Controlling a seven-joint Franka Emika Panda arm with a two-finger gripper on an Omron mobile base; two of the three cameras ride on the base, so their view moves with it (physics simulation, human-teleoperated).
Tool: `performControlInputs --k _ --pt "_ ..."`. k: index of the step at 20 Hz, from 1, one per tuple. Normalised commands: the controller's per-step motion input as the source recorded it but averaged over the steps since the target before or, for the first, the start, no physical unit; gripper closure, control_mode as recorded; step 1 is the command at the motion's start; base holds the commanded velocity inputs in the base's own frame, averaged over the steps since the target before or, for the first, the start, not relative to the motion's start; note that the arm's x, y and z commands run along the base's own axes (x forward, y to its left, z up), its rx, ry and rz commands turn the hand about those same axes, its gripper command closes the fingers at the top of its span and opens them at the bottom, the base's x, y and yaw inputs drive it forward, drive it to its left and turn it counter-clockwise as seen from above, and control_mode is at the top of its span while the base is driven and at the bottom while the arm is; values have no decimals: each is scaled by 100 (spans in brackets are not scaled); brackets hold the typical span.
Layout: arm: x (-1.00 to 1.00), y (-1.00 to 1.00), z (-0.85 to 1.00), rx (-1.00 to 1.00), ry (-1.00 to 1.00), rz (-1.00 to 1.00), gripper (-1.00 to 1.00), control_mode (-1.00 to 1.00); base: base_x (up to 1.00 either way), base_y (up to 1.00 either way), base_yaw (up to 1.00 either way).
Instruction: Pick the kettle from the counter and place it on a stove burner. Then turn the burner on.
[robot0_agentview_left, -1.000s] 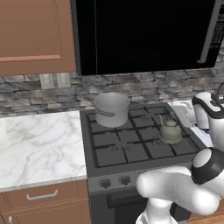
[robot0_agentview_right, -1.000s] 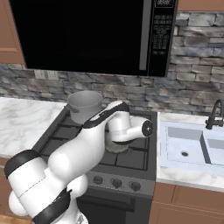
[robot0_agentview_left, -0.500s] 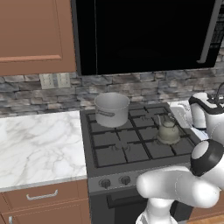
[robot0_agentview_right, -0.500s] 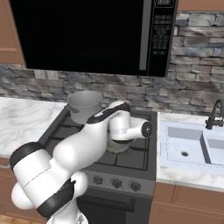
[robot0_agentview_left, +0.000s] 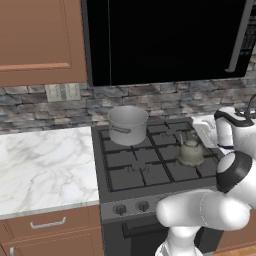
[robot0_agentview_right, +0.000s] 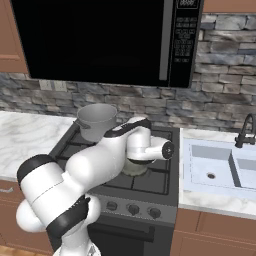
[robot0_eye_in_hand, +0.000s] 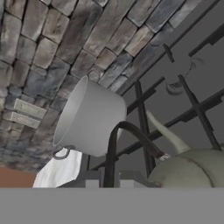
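The squat grey-green kettle (robot0_agentview_left: 190, 152) stands upright on a stove burner (robot0_agentview_left: 202, 163) in the right part of the black cooktop, apart from the counter (robot0_agentview_left: 42, 167) on the left. In the hand view the kettle (robot0_eye_in_hand: 194, 171) is very close at the lower right, with its black wire handle (robot0_eye_in_hand: 124, 133) arching up and its spout (robot0_eye_in_hand: 164, 131) pointing away. My gripper (robot0_agentview_left: 220, 134) is just right of the kettle. Its fingertips show at the bottom of the hand view, on either side of the kettle's handle. From the right, my arm covers most of the kettle (robot0_agentview_right: 134, 168).
A larger steel pot (robot0_agentview_left: 128, 125) sits on the back left burner. Stove knobs (robot0_agentview_right: 132, 209) line the front panel. A sink (robot0_agentview_right: 220, 165) with a dark faucet (robot0_agentview_right: 245, 132) lies right of the stove. A black microwave (robot0_agentview_right: 100, 40) hangs overhead.
The kettle has stayed on its burner. My arm's elbow has risen a little and the hand has drifted slightly left.
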Motion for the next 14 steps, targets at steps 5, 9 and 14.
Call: performControlInputs --k 5,9,14 --pt "8 0 -5 0 0 0 100 -100 0 0 0" --pt "0 0 0 0 0 0 100 -100 0 0 0" --pt "0 0 -5 0 0 0 100 -100 0 0 0"
